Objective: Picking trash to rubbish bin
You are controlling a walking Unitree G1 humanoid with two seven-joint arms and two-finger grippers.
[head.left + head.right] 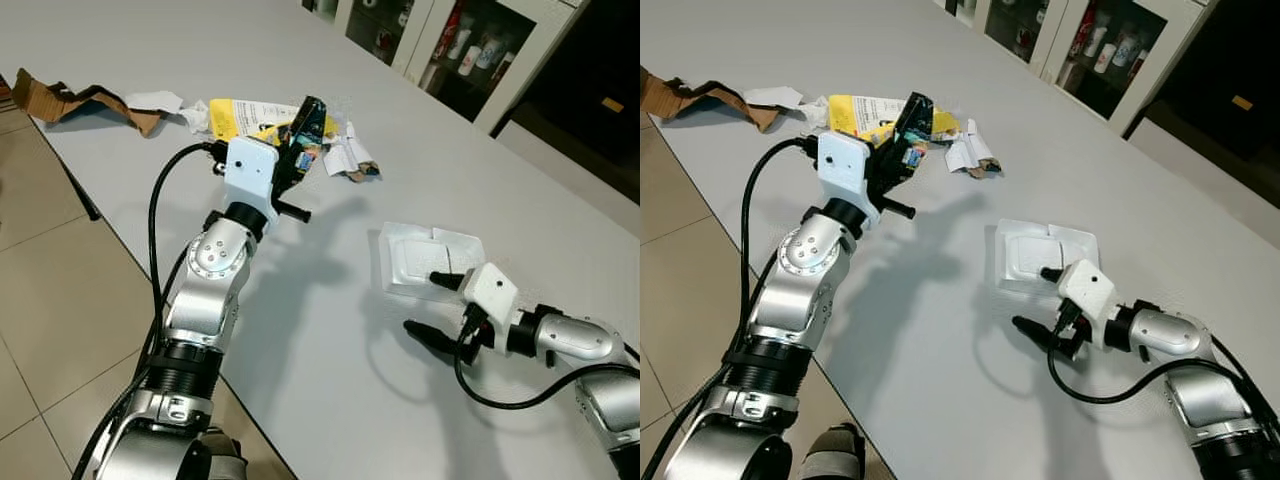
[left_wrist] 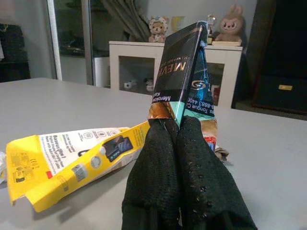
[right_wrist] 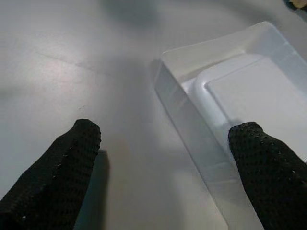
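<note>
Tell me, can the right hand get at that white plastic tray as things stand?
Probably yes. The right hand is open right at the white tray, one finger over its edge, nothing between them.

A large pale grey surface (image 1: 300, 360) fills most of the scene. Beige floor tiles (image 1: 50, 310) lie along its left edge. A white glass-fronted cabinet (image 1: 470, 50) stands beyond, beside a dark opening (image 1: 590, 90).
</note>
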